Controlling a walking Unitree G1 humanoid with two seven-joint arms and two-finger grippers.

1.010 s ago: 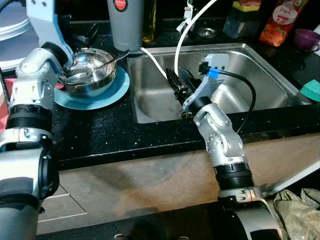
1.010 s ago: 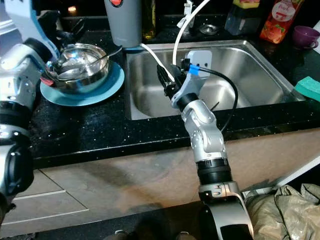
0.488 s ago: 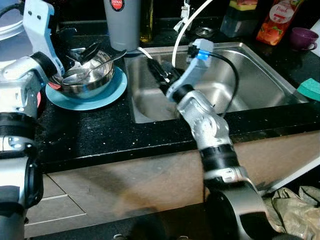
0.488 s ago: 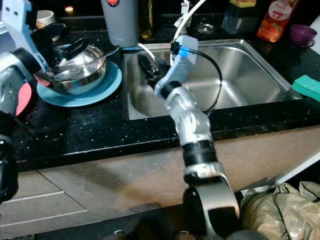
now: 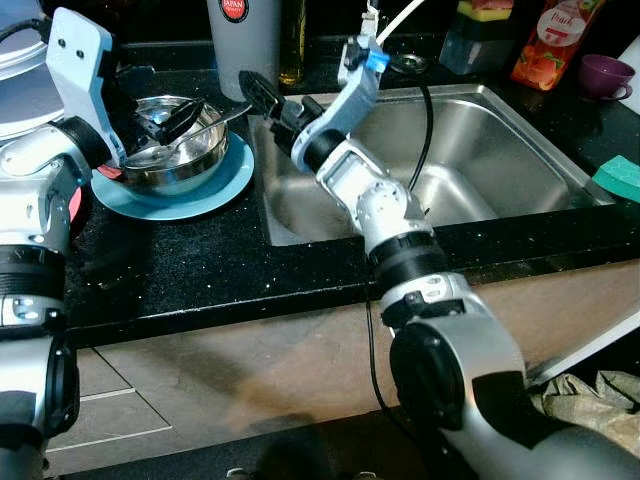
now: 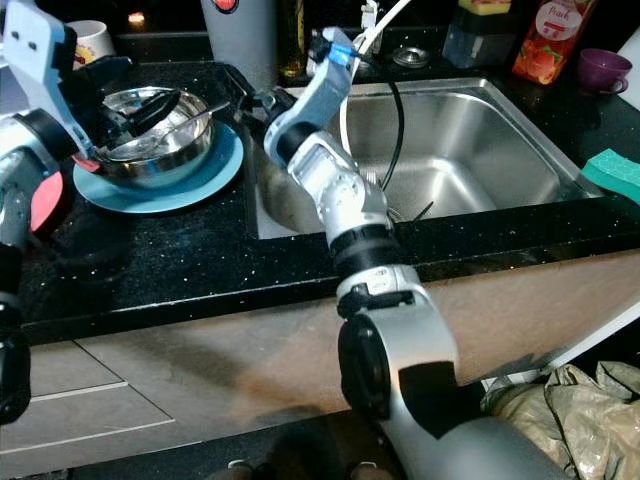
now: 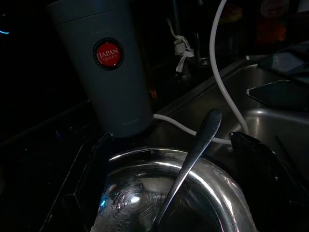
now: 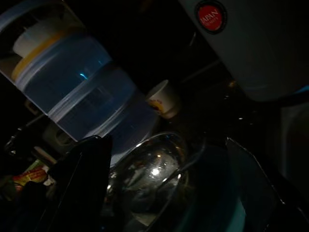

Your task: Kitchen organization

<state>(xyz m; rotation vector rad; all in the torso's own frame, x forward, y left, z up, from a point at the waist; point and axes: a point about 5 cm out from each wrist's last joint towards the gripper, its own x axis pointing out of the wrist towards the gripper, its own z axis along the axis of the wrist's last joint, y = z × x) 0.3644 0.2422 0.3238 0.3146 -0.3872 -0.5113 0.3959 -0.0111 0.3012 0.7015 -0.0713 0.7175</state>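
A steel bowl (image 5: 170, 150) with a spoon (image 5: 218, 121) in it sits on a blue plate (image 5: 200, 188) on the black counter, left of the sink. My left gripper (image 5: 168, 115) is open at the bowl's far rim; in the left wrist view its fingers (image 7: 79, 186) stand on either side of the bowl (image 7: 183, 203) and the spoon (image 7: 193, 159). My right gripper (image 5: 262, 100) reaches over the sink's left edge toward the bowl and is open with nothing held. The right wrist view faces the bowl (image 8: 149, 179).
A grey tumbler (image 5: 245, 40) stands just behind the bowl. A white hose (image 5: 300, 108) hangs into the steel sink (image 5: 500, 160). A juice carton (image 5: 548, 40), purple cup (image 5: 608, 76) and green sponge (image 5: 620, 178) sit at the right. A blue container (image 8: 72, 92) and white cup (image 8: 164, 99) stand beyond the bowl.
My right arm has swung out of the sink to the left, and its gripper now sits beside the bowl. The left gripper has stayed at the bowl.
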